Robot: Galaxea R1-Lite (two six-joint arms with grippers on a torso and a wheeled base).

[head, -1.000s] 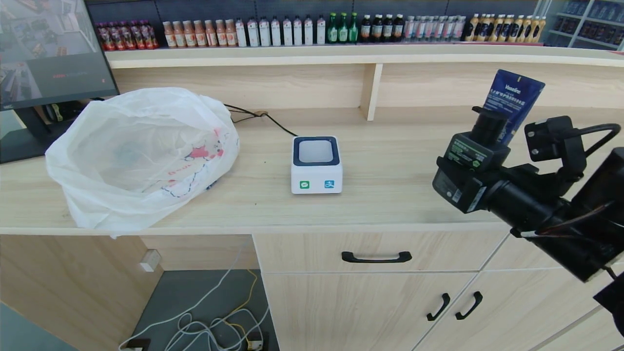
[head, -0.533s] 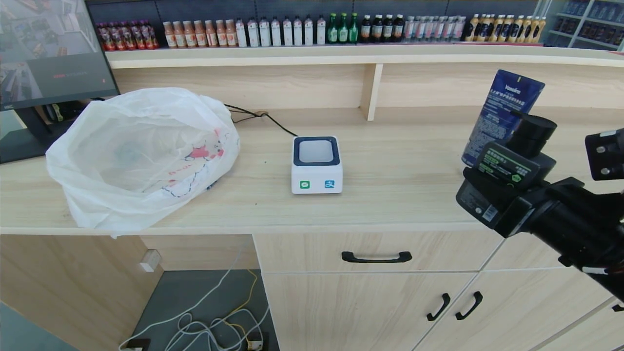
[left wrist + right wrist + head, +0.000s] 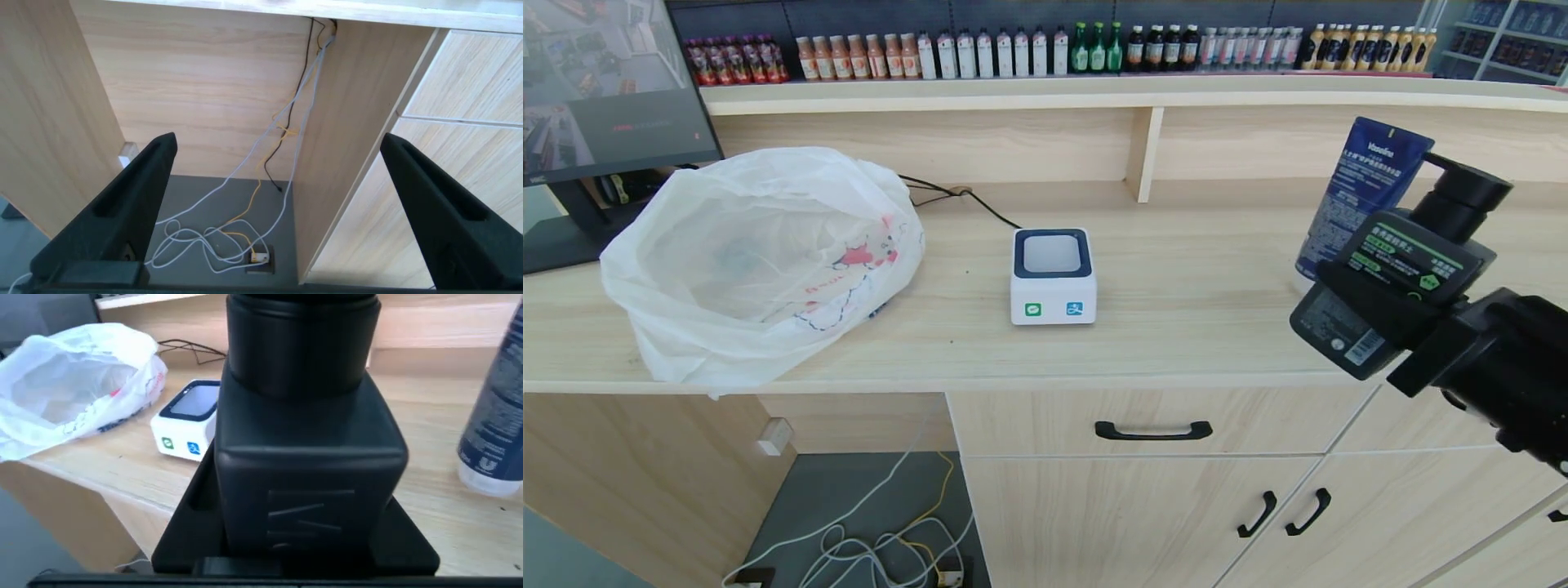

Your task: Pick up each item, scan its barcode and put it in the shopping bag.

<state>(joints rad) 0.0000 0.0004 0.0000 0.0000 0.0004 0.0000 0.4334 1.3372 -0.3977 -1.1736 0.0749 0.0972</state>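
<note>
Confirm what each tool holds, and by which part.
Right tool grips the black pump bottle by its body, below the pump. Left tool open, holding nothing.

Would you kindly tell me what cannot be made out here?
Contents of the shopping bag: head view, cloudy plastic blurs them.
Foot of the blue tube: head view, the black pump bottle partly hides it; right wrist view, the edge cuts off its top.
That bottle's labels: head view, too small to read.

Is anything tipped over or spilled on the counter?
Nothing is spilled or broken. The black square pump bottle is tipped sideways, but only because the right gripper holds it off the wooden counter. The blue tube stands upright, and the white plastic shopping bag sits open.
</note>
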